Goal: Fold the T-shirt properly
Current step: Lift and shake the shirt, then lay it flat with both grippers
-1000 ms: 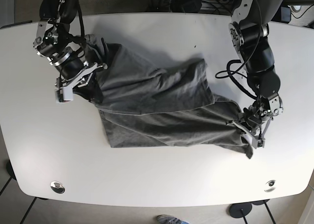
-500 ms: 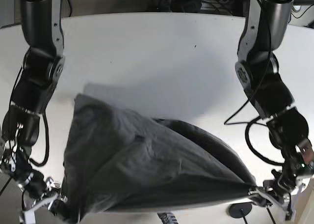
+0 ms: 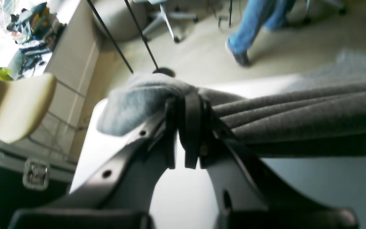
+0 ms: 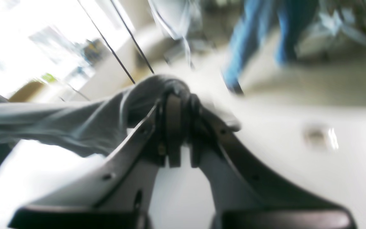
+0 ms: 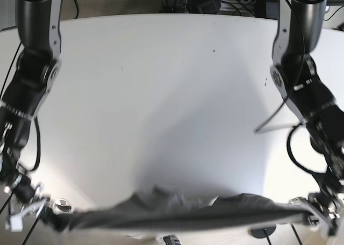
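Base view: T-shirt (image 5: 177, 213) stretched taut at the table's (image 5: 161, 94) near edge.
Soft, limp cloth is pinched at opposite ends by left tool (image 3: 186, 105) and right tool (image 4: 176, 95); corners are judged best held.

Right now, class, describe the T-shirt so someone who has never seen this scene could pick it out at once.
Start with the big white table and go to its near edge. There the T-shirt hangs as a long dark grey band, stretched between the left gripper and the right gripper. It is the only cloth at the table, soft and wrinkled between hard black arms.
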